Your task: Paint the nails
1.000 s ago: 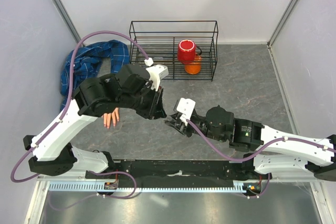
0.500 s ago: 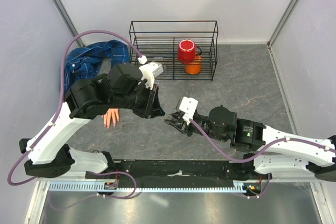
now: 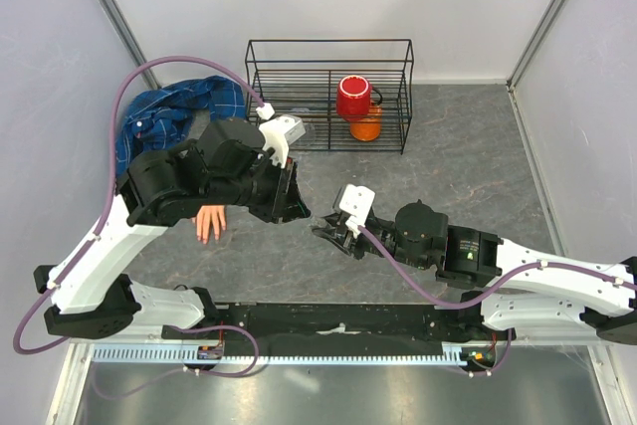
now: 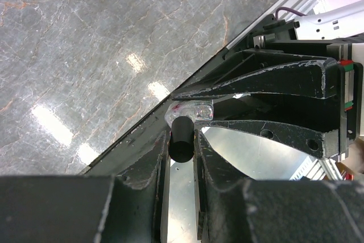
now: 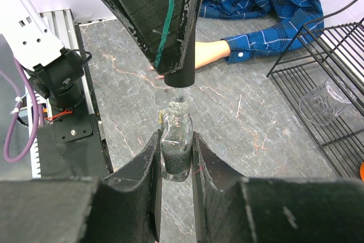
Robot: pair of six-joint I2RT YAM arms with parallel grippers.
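Note:
The fake hand (image 3: 210, 221) lies palm down at the left, its fingertip nails (image 3: 207, 238) pointing to the near edge and its blue plaid sleeve (image 3: 169, 118) behind it. My left gripper (image 3: 301, 213) is shut on the black cap (image 4: 182, 132) of a small bottle. My right gripper (image 3: 324, 233) is shut on the clear bottle (image 5: 177, 149). In the right wrist view the cap (image 5: 181, 75) hangs just above the bottle's open neck. The hand (image 5: 207, 52) lies behind, its fingertips mostly hidden by the left fingers (image 5: 170, 21).
A black wire rack (image 3: 328, 97) stands at the back with a red cup (image 3: 353, 97), an orange object (image 3: 365, 129) and a clear glass (image 5: 324, 103) in it. White walls close in the left, back and right sides.
My left arm has swung a little to the left and its gripper has edged left with the cap. The right gripper and bottle have hardly moved.

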